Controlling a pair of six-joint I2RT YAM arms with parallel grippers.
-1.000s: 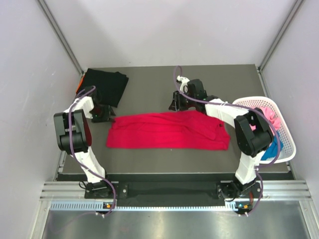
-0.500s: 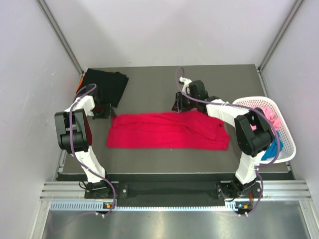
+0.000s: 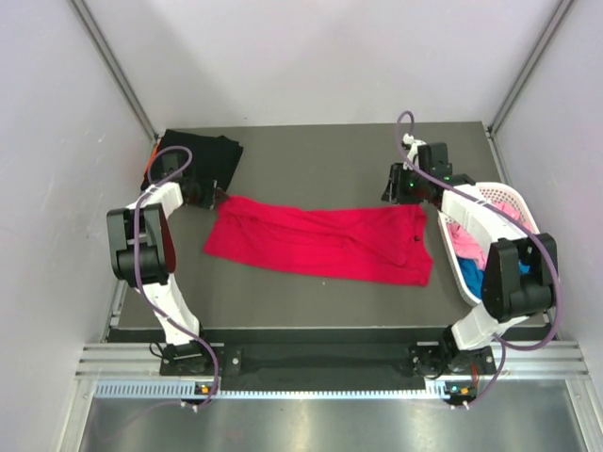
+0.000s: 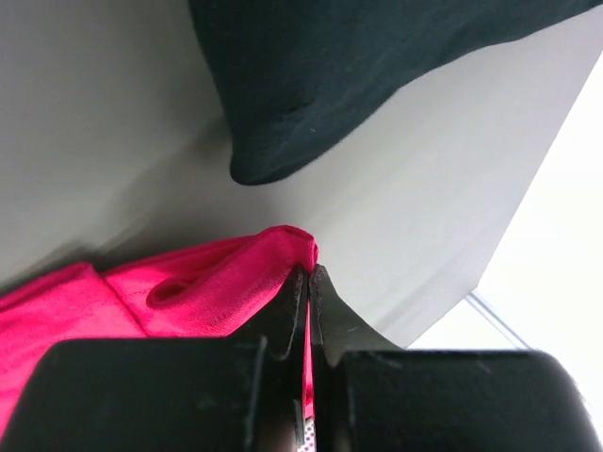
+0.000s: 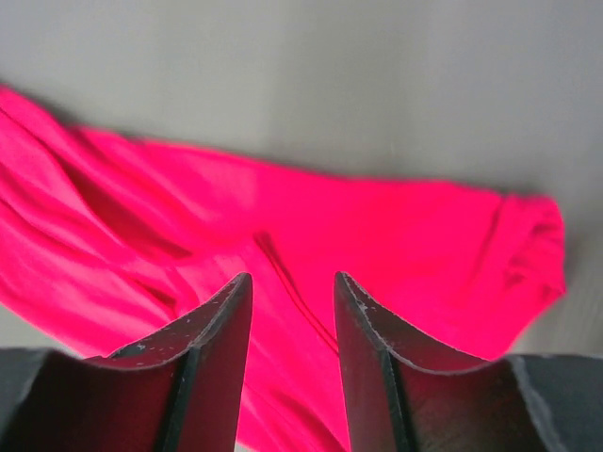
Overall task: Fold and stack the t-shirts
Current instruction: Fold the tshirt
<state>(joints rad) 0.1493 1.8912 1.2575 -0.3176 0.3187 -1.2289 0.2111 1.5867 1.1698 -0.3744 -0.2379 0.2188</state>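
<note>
A plain bright red t-shirt [image 3: 320, 242] lies across a dark grey table [image 3: 311, 155], alongside a solid black t-shirt [image 3: 203, 160]. A white lattice basket [image 3: 504, 200] holds pink cloth [image 3: 462, 243] and blue cloth [image 3: 474, 278] (neither shows any print). The arms [image 3: 174, 306] are white and black, trailed by purple cables [image 3: 398, 124], between pale lilac-grey walls [image 3: 301, 56].

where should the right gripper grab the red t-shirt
The red t-shirt lies flat with the left gripper pinching its far left corner, so probably take its far right corner from above, where the right gripper hangs open.
</note>
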